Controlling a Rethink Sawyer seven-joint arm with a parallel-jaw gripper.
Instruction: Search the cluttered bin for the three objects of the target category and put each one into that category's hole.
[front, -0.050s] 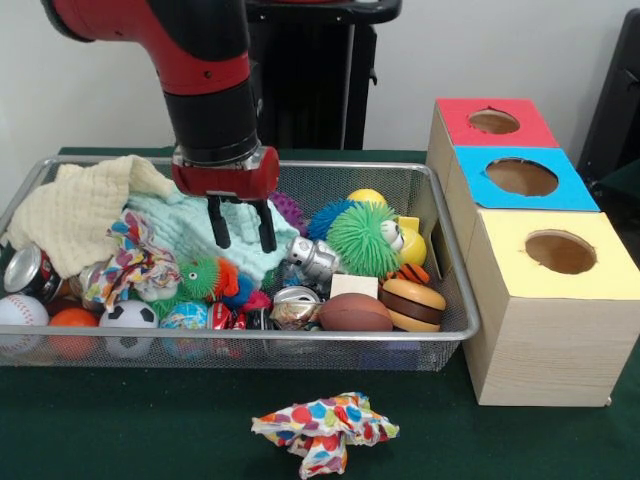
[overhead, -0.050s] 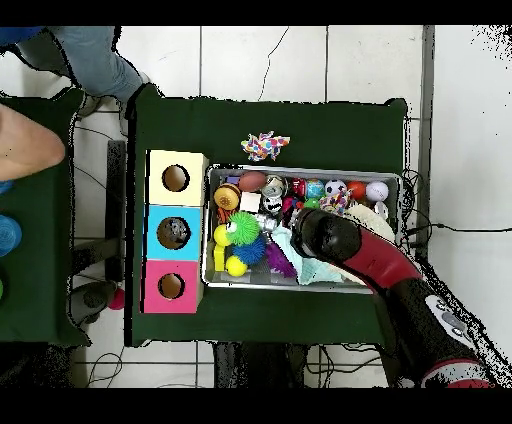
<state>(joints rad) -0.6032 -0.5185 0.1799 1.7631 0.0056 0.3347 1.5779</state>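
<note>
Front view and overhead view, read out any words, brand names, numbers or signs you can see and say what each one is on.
No text can be read in either view.
Cans at the bin's end: printing may be there, too blurred to read.
Silver can among the toys: label unreadable.
Three boxes with holes, red, blue, yellow: colour only, no lettering.
Patterned cloth on the table: coloured dots, no words.

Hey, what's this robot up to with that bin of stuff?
The red and black arm's hand hangs open and empty over the wire bin, just above a mint-green cloth among balls, cans and spiky toys. A polka-dot cloth lies on the table outside the bin. Three boxes with round holes stand beside it.
</note>
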